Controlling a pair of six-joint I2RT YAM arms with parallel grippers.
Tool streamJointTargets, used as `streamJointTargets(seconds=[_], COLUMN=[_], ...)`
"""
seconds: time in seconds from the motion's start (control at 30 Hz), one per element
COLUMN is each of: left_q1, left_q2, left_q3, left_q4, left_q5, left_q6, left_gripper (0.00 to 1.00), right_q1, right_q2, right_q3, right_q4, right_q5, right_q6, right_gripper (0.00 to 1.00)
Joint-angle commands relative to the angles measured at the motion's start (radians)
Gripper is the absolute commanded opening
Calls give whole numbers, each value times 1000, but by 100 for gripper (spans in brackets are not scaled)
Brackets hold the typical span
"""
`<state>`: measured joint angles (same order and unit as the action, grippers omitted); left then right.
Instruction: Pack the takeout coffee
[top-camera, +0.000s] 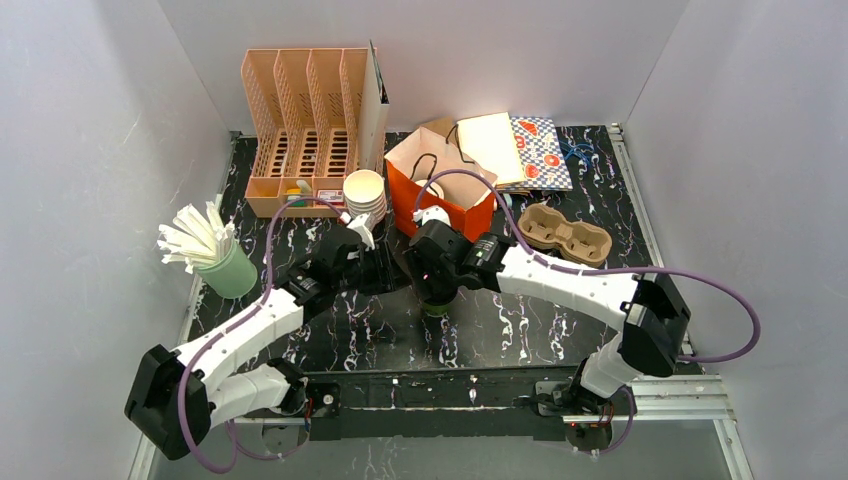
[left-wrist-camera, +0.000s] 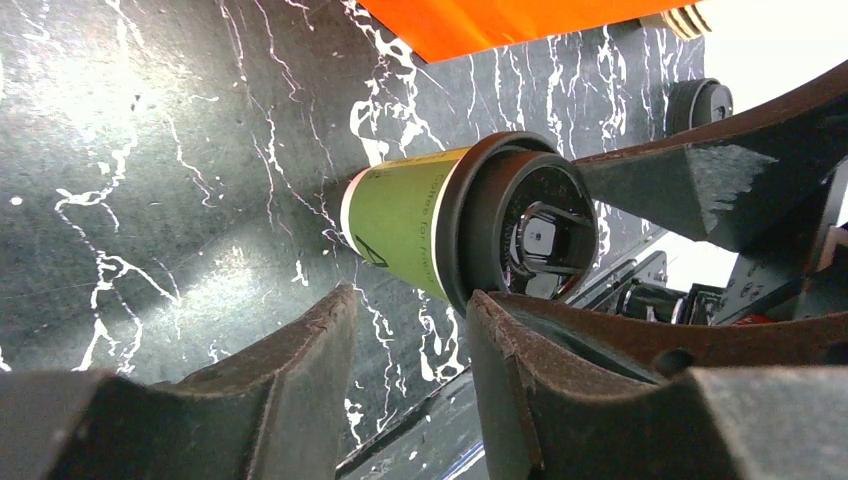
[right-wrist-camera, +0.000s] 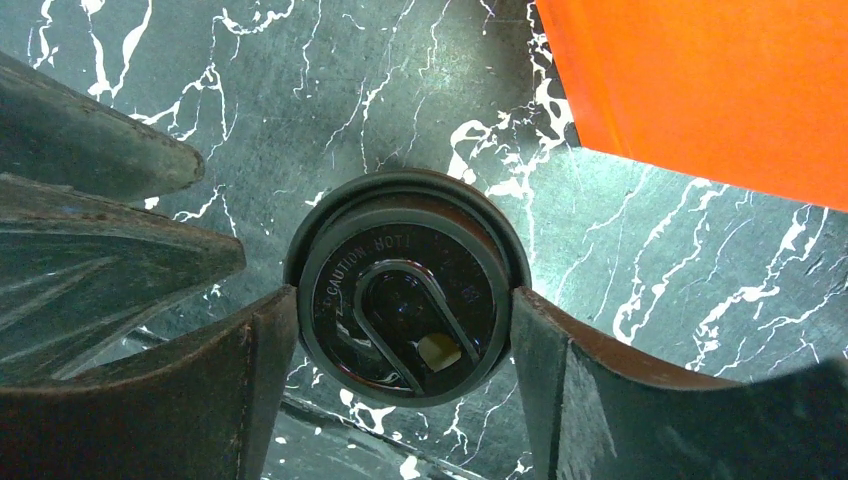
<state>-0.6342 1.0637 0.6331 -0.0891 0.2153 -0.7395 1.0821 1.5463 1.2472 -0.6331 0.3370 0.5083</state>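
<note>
My right gripper (right-wrist-camera: 404, 305), fingers pinching the black lid (right-wrist-camera: 400, 265), has the green cup (left-wrist-camera: 395, 220) standing on the table (right-wrist-camera: 300, 100) near the orange bag (right-wrist-camera: 720, 90), my left gripper (left-wrist-camera: 410, 335) spread wide alongside; grasp made, I judge a level lift next.

I'm seeing left arm (top-camera: 240, 335) and right arm (top-camera: 570, 285) wearing white shells, black joints, purple cables (top-camera: 268, 255), dark scuffed fingers (right-wrist-camera: 230, 400).

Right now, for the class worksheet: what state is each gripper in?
Left gripper: open, holding nothing.
Right gripper: closed on the black-lidded green cup.
</note>
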Motion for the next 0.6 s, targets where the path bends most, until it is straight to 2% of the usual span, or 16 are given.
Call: streamJointTargets(seconds=[0.0,0.2,0.33,0.47,0.57], left_q1=[12,51,60,67,82], left_q2=[-42,-90,-100,-100,-79], left_q3=[101,215,256,265,280], left_q4=[-114,-234,-279,-289,-273], left_q5=[-58,-108,-134,-156,-137], left_q6=[63,118,140,147,147], left_gripper=[44,46,46,46,46], right_q1=[6,7,8,10,10], right_q2=[35,57,57,52,-8], right_q3=[29,31,34,69,99], right_q4=[-47,-82,-80,-107,-128], right_q5=[-13,27,23,47,75], right_q6=[-15,-16,-21,-26,-28], right_gripper=[85,85,78,75,72])
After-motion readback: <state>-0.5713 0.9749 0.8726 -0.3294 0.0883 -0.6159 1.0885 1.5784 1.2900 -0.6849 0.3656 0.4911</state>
